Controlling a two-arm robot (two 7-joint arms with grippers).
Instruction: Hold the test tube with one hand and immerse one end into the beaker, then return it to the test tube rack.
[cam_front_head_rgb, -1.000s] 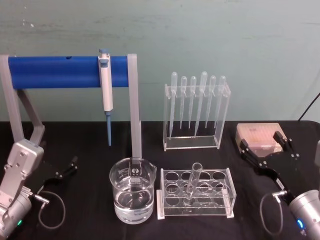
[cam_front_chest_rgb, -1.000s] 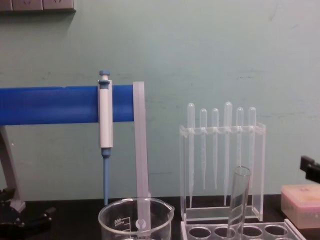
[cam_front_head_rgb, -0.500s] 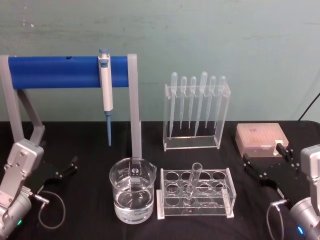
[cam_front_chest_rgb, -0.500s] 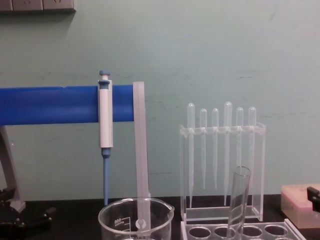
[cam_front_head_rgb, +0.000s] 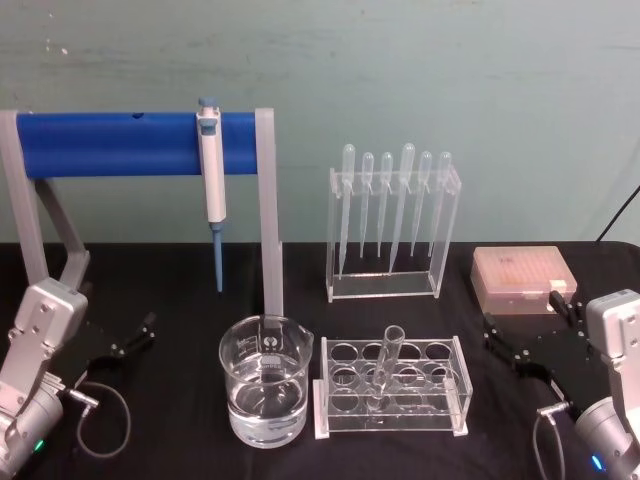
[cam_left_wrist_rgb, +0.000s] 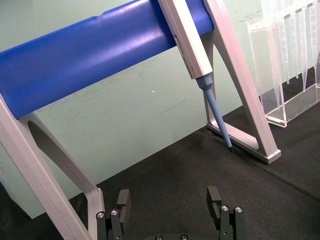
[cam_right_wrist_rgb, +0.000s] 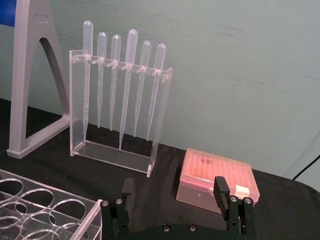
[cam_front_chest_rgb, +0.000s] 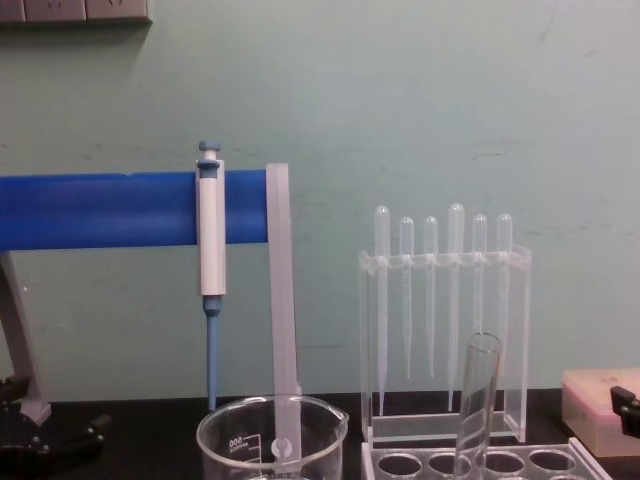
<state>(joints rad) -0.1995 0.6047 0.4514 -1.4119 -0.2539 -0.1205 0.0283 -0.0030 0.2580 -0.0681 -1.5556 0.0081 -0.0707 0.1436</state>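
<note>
Since a second ago your right gripper (cam_front_head_rgb: 525, 330) has pulled back toward the lower right of the head view and sunk lower, its two fingers spread apart and empty; everything on the table has stayed put. Your left gripper (cam_front_head_rgb: 128, 338) sits at the lower left of the head view, fingers also apart with nothing between them, low over the black table (cam_front_head_rgb: 170, 420). Nearest you at lower centre, the beaker (cam_front_head_rgb: 265, 392) stands upright with clear liquid filling roughly its lower third. Just beside it to the right is the clear tube rack (cam_front_head_rgb: 392, 388), and the test tube (cam_front_head_rgb: 383, 368) stands in one of its middle holes, leaning slightly, rim up; you can see no liquid in it, and the other holes hold nothing. Neither gripper touches the tube. Farther back at right, near your right gripper, a pink tip box (cam_front_head_rgb: 520, 279) rests closed on the table. Behind the rack, at upper centre, a clear stand (cam_front_head_rgb: 392, 225) holds six plastic pipettes (cam_front_head_rgb: 407, 200) hanging bulb-up in a row. At upper left, the white-and-blue pipettor (cam_front_head_rgb: 211, 180) hangs tip-down from the blue bar (cam_front_head_rgb: 110, 143) of the grey frame.
</note>
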